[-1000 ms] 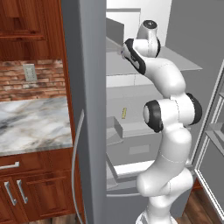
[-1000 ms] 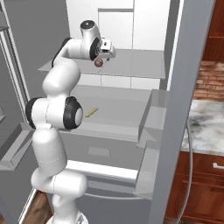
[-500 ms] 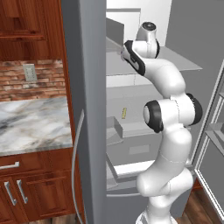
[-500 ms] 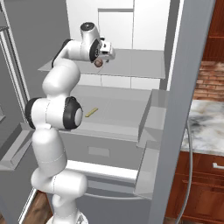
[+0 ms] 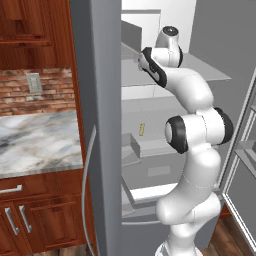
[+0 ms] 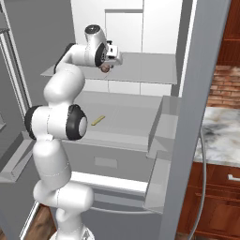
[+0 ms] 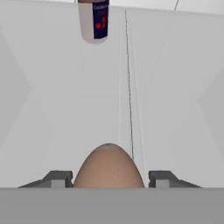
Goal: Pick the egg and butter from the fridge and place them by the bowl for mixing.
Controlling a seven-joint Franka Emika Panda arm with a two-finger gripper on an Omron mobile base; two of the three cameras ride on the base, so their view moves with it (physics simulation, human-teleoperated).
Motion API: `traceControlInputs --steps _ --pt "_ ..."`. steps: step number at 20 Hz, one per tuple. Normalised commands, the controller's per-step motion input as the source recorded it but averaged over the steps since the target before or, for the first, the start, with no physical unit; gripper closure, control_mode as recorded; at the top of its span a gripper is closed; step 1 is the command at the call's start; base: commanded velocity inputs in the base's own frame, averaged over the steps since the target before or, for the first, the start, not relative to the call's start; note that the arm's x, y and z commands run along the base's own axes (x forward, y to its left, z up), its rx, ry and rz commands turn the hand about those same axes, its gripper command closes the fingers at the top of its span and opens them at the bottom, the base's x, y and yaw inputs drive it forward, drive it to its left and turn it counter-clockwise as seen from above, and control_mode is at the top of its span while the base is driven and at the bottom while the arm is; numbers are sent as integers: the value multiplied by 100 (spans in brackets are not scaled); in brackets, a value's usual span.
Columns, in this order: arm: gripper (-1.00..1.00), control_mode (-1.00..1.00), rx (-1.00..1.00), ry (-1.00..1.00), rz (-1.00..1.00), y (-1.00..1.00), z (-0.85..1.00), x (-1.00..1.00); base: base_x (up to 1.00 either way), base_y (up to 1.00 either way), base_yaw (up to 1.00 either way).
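Observation:
The brownish-tan egg (image 7: 108, 168) lies on the upper shelf of the open grey fridge (image 6: 145, 70), small and round under the hand in the right base view (image 6: 105, 68). My gripper (image 7: 108, 180) straddles it, fingertips (image 7: 59, 179) pressed close to both sides of the egg. From the right base view the gripper (image 6: 108, 64) reaches in over that shelf. One shelf lower lies the butter (image 6: 98, 120), a slim pale yellow-green stick, also visible in the left base view (image 5: 141, 129). The bowl is out of view.
A white bottle (image 7: 94, 19) with a dark blue label stands at the back of the upper shelf, beyond the egg. Open fridge doors (image 5: 100, 100) flank the arm on both sides. A marble counter (image 5: 35, 140) over wooden cabinets adjoins the fridge.
The fingers have drawn in from wide open onto the egg. The hand has come down a little, and the egg has stayed in place on the upper shelf.

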Motion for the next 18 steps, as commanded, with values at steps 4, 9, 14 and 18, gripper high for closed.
traceControlInputs --steps 4,9,14,18 --pt "100 -100 0 0 0 0 0 0 0 0 0" --pt "100 -100 0 -14 0 0 11 -17 0 0 0" --pt "100 -100 0 -48 0 0 36 -57 0 0 0" --pt "100 -100 -1 -64 0 0 3 -73 0 0 0"
